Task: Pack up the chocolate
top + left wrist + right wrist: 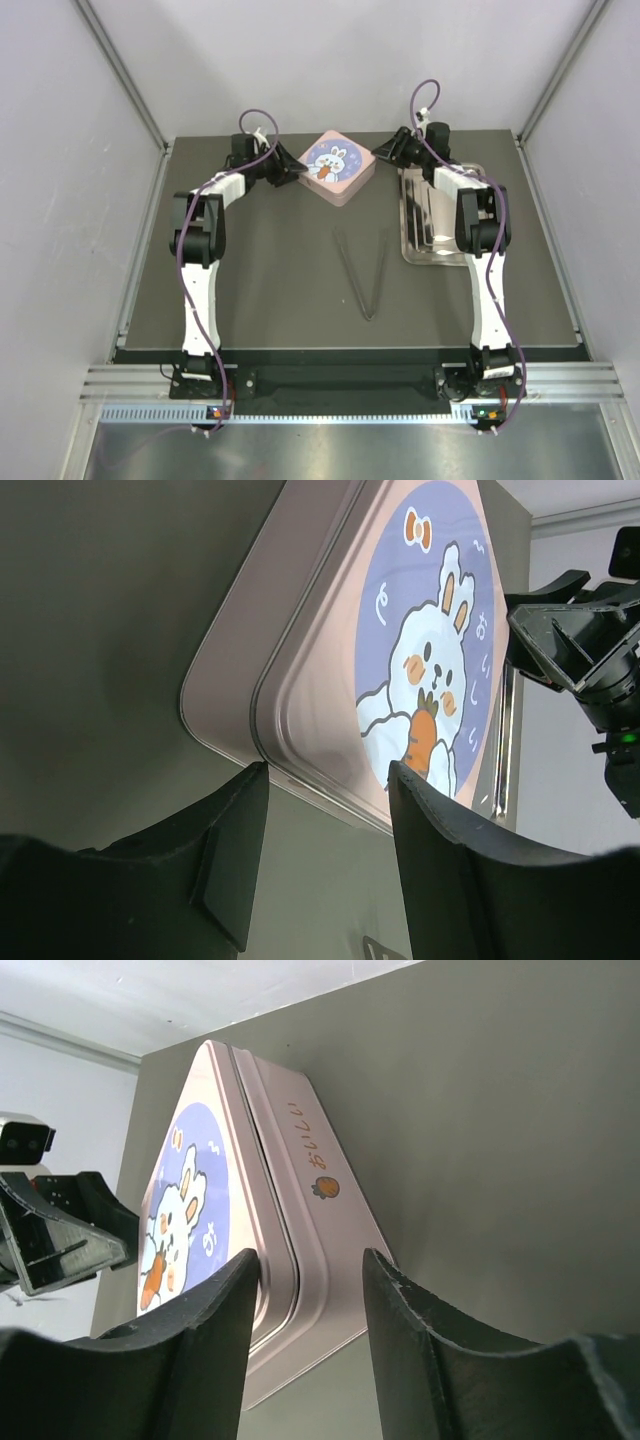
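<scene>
No chocolate shows in any view. The pink square box [338,167] with the rabbit lid sits closed at the back middle of the table. My left gripper [296,172] is open at its left corner. In the left wrist view the box [330,680] lies just beyond the open left gripper [327,780], with nothing between the jaws. My right gripper [382,152] is open at the box's right corner. In the right wrist view the box [300,1190] has its near corner in front of the open right gripper [308,1260], with a gap on each side.
Dark metal tongs [365,275] lie in a V in the middle of the table. A shiny metal tray [425,250] lies at the right, under my right arm. Grey walls close in both sides and the back.
</scene>
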`<state>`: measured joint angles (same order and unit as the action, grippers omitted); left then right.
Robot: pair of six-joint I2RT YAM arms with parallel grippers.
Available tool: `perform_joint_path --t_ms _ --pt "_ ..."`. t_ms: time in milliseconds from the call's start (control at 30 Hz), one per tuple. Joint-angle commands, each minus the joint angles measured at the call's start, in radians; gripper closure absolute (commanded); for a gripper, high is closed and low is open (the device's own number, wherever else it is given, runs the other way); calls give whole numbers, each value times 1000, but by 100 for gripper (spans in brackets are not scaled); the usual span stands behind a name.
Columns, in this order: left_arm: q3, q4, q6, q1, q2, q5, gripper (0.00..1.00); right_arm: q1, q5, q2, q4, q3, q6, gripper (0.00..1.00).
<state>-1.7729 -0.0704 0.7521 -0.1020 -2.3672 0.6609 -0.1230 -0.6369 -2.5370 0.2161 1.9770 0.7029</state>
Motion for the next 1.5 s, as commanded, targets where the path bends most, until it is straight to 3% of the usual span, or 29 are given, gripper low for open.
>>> perform_joint_path --t_ms 0,367,933,1267,1467 --pt "-42 -12 -23 -5 3 6 44 -6 5 60 11 11 -29 53" --pt "-63 6 -30 -8 -4 9 44 -18 -4 89 55 -29 -28 45" --pt "-85 38 -37 -15 -20 -1 43 -36 -6 84 68 -33 -36 44" --pt "-80 152 -112 -15 22 -87 30 -33 22 87 28 -32 -75 49" --pt "-71 158 -115 -15 46 -96 30 -29 34 92 14 -33 -82 56"
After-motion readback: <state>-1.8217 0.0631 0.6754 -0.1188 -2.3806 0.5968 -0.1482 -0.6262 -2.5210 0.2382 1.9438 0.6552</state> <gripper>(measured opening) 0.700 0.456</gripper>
